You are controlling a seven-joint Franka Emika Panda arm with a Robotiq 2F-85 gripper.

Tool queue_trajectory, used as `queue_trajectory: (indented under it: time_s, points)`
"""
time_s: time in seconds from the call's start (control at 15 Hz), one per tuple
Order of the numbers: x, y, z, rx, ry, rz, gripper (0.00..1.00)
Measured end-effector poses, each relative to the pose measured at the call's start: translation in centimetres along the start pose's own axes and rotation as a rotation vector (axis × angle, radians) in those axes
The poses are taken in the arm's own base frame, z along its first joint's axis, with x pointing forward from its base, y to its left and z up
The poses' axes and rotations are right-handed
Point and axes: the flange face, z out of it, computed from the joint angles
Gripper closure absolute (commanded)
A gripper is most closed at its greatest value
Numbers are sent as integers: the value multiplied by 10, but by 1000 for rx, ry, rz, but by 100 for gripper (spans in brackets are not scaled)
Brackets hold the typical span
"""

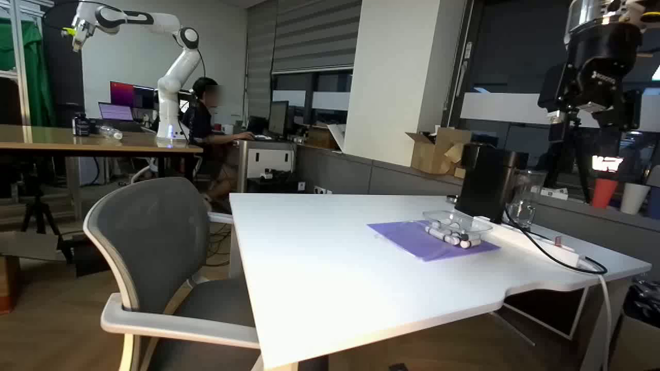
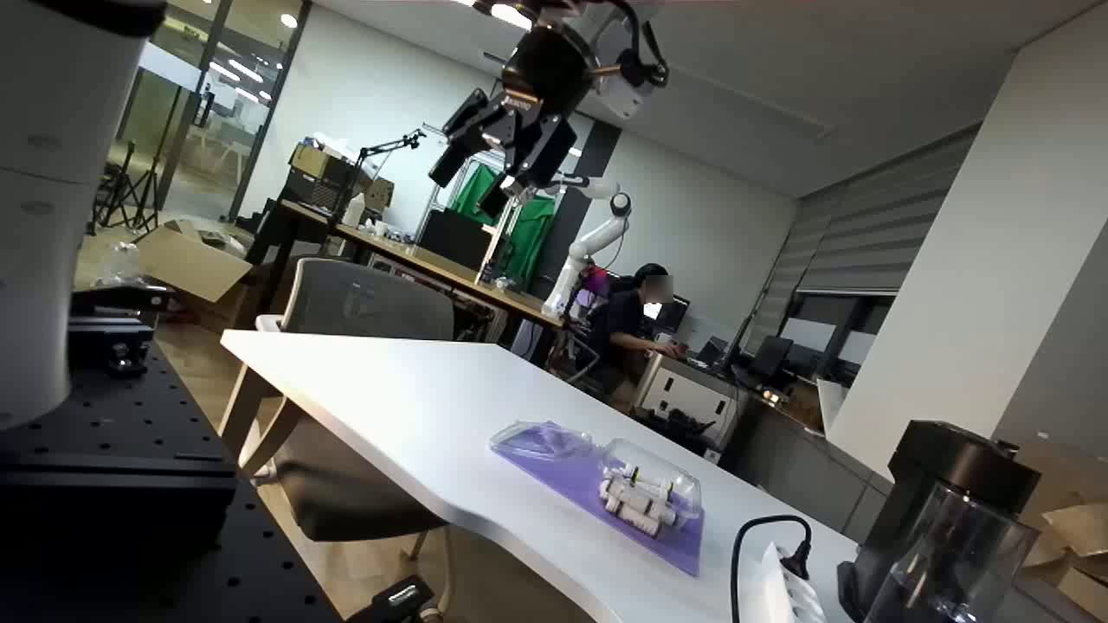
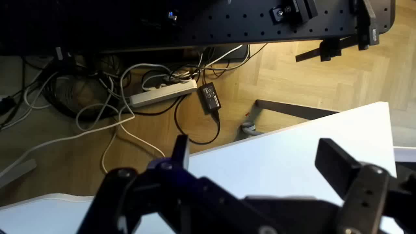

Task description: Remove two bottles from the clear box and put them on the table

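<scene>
In an exterior view we stand off a corner of the table [image 1: 330, 278], roughly level, facing the pillar [image 1: 394, 77] beyond. In an exterior view we sit tilted, near the table's curved edge, facing across the mat [image 2: 578, 489]. Both share table, mat, pillar. Wrist view: we peer down past the close gripper [image 3: 255, 154] to table and floor [image 3: 325, 74].

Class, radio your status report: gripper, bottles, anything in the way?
Gripper raised, empty, jaws open. Bottles bunched at clear box. Power strip and black cable nearby, possible snag.
</scene>
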Motion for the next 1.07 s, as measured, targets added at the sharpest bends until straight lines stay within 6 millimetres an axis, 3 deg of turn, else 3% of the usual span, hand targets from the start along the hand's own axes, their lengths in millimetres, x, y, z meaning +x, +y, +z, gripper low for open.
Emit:
queue_trajectory:
  time_s: [0.8,1.07]
  points:
    - [2,2,-1,-2,16,4,0]
    - [18,24,-1,-133,13,-90,0]
